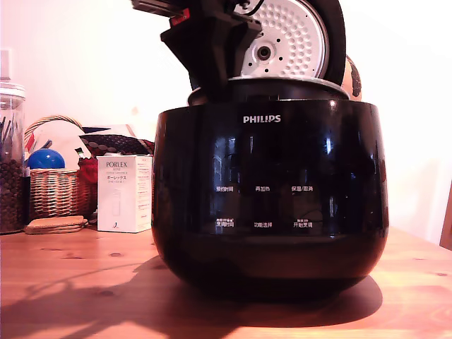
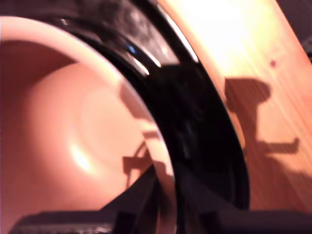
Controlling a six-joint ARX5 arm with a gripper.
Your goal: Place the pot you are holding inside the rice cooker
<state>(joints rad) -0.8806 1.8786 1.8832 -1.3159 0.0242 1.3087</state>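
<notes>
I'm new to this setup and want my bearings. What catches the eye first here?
The glossy black Philips rice cooker fills the middle of the exterior view, its lid raised to show a white dimpled plate. The black gripper reaches down at its top; the wrist view shows it astride the rim of the pot, set in the cooker's opening. A wicker basket and white box stand at the exterior view's left.

The word "PHILIPS" stands in white capitals high on the front of a glossy black rice cooker (image 1: 268, 198). Below it, six small white button labels in East Asian characters sit in two rows of three, too small to read. At the exterior view's left, a white box (image 1: 124, 194) reads "PORLEX", with smaller illegible lines beneath. The wrist view shows no text.
</notes>
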